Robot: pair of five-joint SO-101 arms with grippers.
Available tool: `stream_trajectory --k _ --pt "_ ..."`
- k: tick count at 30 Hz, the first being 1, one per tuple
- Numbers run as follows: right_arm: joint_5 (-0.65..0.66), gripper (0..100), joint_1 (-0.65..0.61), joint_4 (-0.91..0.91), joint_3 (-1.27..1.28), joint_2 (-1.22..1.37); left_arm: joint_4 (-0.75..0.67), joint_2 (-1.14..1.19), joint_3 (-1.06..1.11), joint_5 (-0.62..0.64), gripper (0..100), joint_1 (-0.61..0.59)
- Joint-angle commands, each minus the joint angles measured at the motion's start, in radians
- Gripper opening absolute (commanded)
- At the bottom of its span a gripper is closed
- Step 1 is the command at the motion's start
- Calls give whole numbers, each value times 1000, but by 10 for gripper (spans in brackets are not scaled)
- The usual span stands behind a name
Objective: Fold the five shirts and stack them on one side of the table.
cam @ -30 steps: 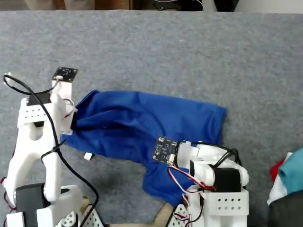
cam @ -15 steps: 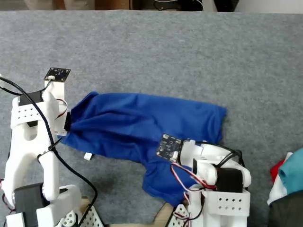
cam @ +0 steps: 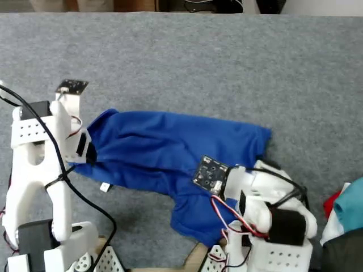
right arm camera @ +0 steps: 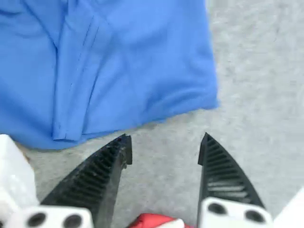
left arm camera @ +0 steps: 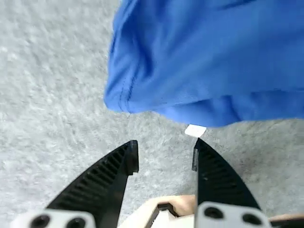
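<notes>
A crumpled blue fabric shirt point(cam: 170, 147) is spread across the lower middle of the high view on a grey felt-like table cover point(cam: 227, 62), which extends broadly above it to the upper edge. The left gripper point(left arm camera: 165, 147) is held just off the shirt's hem beside a small white tag point(left arm camera: 194, 130), ribbed black fingers point(left arm camera: 114, 166) apart. The right gripper point(right arm camera: 165, 140) is held off another hem, fingers likewise apart. A red, teal and white cloth pile point(cam: 340, 209) is cut off at the lower right.

Open room spans the far half of the grey felt-covered table point(cam: 187, 51), while a rumpled blue cotton shirt point(cam: 164, 153) covers the middle toward the near edge and a heap of red, teal and dark clothes point(cam: 345, 212) blocks the near right corner.
</notes>
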Motion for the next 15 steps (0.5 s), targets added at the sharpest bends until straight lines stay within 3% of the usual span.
stream_trajectory --k 1,8,15 --pt "-129 242 -124 -58 -65 156 15 -30 -98 78 201 49" --pt "-368 163 -417 -192 -211 636 31 -38 -26 180 200 262" --pt "-381 115 -450 -258 -246 857 21 -39 104 178 200 327"
